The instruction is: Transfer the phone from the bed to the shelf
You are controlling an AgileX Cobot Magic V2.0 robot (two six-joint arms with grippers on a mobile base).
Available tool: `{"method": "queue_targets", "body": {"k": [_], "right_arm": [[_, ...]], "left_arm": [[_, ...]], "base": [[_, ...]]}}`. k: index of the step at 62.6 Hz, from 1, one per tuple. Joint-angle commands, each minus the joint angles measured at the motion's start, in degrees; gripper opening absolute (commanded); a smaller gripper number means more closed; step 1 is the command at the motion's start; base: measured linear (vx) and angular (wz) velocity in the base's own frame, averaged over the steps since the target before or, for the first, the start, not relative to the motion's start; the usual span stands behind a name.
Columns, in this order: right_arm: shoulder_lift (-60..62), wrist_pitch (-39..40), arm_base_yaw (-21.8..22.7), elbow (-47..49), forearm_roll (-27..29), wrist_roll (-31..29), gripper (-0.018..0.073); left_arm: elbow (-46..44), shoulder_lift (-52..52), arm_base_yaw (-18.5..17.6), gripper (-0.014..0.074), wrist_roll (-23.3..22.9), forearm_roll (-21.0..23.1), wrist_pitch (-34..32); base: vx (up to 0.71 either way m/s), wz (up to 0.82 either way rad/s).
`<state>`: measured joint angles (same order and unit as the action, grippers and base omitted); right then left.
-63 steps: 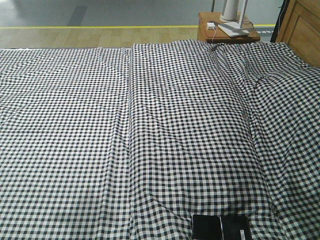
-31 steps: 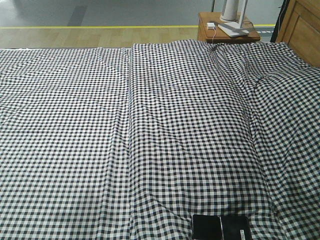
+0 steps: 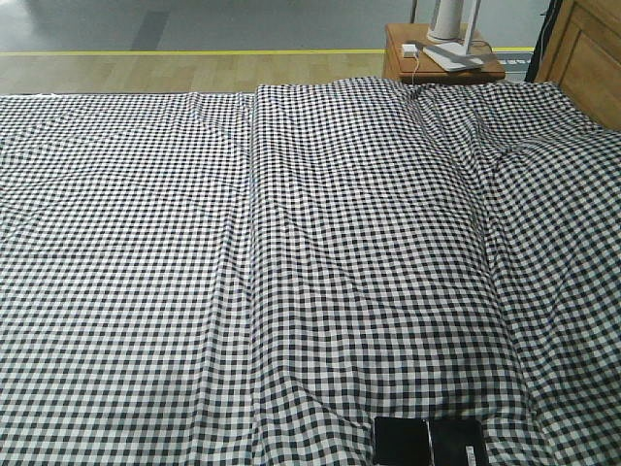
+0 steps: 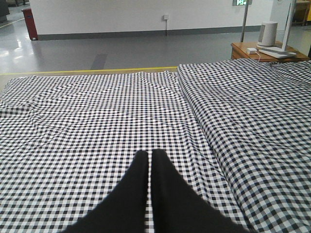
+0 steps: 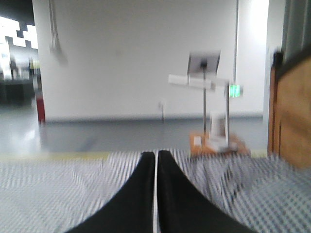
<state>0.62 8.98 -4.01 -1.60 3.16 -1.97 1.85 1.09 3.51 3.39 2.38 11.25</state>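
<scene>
Room: grey floor (image 3: 194, 24) behind a wide bed (image 3: 291, 243) with black-and-white check bedding | phone (image 3: 427, 442): flat on the bedding at the near edge, right of centre, partly cut by the frame border | left gripper (image 4: 149, 154): over the bed, jaws together, nothing between | right gripper (image 5: 156, 155): jaws together, empty, view blurred | bedside table (image 3: 441, 63): at the far right corner.

Even indoor light, soft shadows — right wrist view blurred
</scene>
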Motion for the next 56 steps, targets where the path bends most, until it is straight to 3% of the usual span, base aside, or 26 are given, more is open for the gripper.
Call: {"method": "queue_targets", "body": {"k": [1, 13, 28, 44, 56], "right_arm": [[0.61, 13.17, -0.14, 0.23, -0.47, -0.45, -0.0005], [0.61, 15.20, -0.14, 8.59, -0.42, -0.72, -0.0005], [-2.42, 8.51, -0.14, 24.43, -0.36, -2.23, -0.0005], [-16.75, -13.14, -0.14, 43.82, -0.31, -3.64, -0.0002], [-28.88, -28.27, -0.14, 52.15, -0.31, -3.20, 0.0027]], "left_arm": [[0.41, 0.48, 0.02, 0.0001, 0.00, 0.53, -3.99], [0.41, 0.48, 0.02, 0.0001, 0.00, 0.53, -3.99], [0.41, 0.48, 0.02, 0.0001, 0.00, 0.53, -3.99], [0.41, 0.48, 0.02, 0.0001, 0.00, 0.53, -3.99], [0.41, 0.48, 0.02, 0.0001, 0.00, 0.53, -3.99]], "base": [[0.00, 0.00], [0.00, 0.00], [0.00, 0.00], [0.00, 0.00], [0.00, 0.00]]}}
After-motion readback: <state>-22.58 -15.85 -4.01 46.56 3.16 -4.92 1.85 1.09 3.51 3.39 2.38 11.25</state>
